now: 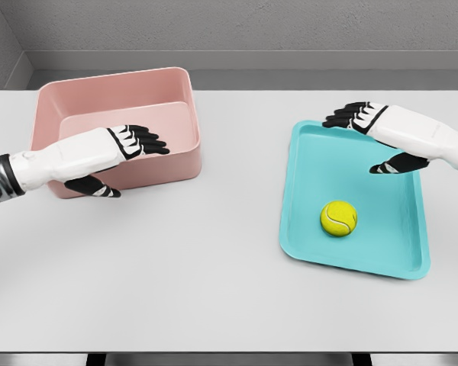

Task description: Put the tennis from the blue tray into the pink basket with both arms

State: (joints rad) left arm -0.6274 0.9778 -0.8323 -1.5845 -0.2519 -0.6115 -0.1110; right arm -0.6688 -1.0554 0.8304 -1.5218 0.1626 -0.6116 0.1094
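Observation:
A yellow-green tennis ball lies in the near half of the blue tray on the right of the table. My right hand hovers over the tray's far end, fingers spread, holding nothing, well behind the ball. The pink basket stands at the far left with nothing visible inside it. My left hand floats in front of the basket's near wall, fingers extended toward the right, open and holding nothing.
The grey table runs to its front edge near the bottom of the view. A grey wall stands behind the table's far edge. A wide stretch of bare tabletop separates the basket from the tray.

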